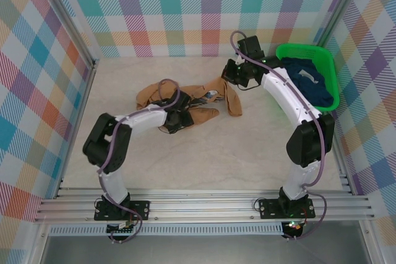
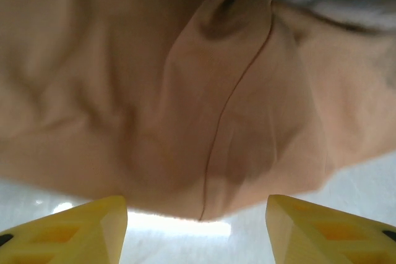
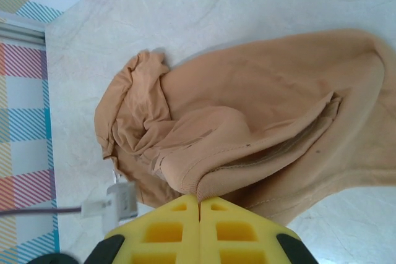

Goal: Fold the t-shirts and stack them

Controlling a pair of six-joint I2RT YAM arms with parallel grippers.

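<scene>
Overhead rear view; both wrist views close above the tan-orange t-shirt [image 1: 150,96]

Pastel plaid walls [image 1: 185,10], pale marbled tabletop [image 1: 210,165], aluminium rails [image 1: 204,205]

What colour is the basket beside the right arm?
The basket is bright green, clearest in the top external view.

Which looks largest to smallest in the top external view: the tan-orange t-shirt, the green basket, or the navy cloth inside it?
1. Tan-orange t-shirt and green basket: too alike to rank; the crumpled shirt spreads wider, but the left arm covers part of it.
2. Navy cloth: smallest, lying within the basket.
</scene>
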